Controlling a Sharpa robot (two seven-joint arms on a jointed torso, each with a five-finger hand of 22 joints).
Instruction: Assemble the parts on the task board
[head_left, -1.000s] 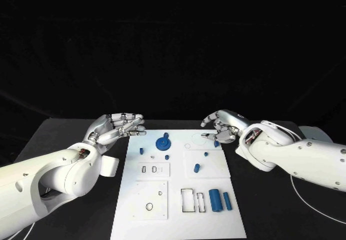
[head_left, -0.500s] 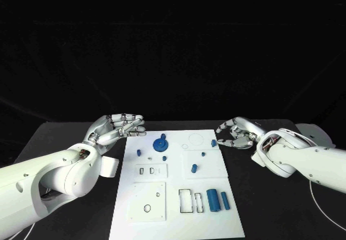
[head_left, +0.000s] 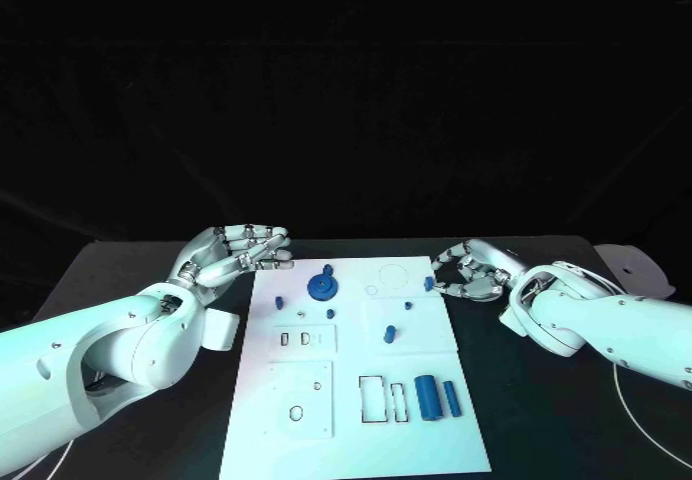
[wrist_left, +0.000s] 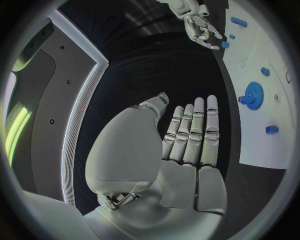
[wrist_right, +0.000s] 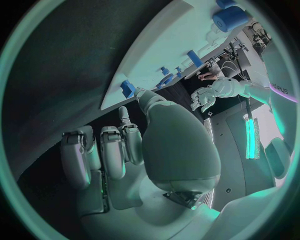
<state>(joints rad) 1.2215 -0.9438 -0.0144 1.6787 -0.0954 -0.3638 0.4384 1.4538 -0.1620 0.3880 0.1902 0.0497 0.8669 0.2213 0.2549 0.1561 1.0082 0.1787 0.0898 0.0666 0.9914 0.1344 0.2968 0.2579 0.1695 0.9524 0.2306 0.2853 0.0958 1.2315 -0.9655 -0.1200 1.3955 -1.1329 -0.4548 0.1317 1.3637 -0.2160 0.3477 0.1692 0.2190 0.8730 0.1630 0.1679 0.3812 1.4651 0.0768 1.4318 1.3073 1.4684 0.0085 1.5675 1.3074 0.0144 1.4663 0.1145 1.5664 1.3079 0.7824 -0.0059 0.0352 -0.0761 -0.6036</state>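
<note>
Task board (head_left: 361, 400), a white plate, lies mid-table with its long axis running away from the robot. Blue parts sit on it: a gear (head_left: 325, 289) near the far left, two cylinders (head_left: 428, 397) lying lengthwise near the front right edge (axes parallel to the board's). Left hand (head_left: 231, 256) hovers off the board's far-left corner, fingers nearly straight, holding nothing. Right hand (head_left: 469, 272) is just off the far-right edge, fingers bent, w/ nothing visibly held, beside a small blue part (head_left: 430, 284).

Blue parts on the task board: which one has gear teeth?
The round blue gear near the board's far end; its toothed rim shows in the left wrist view. The other parts are pegs or cylinders.
</note>
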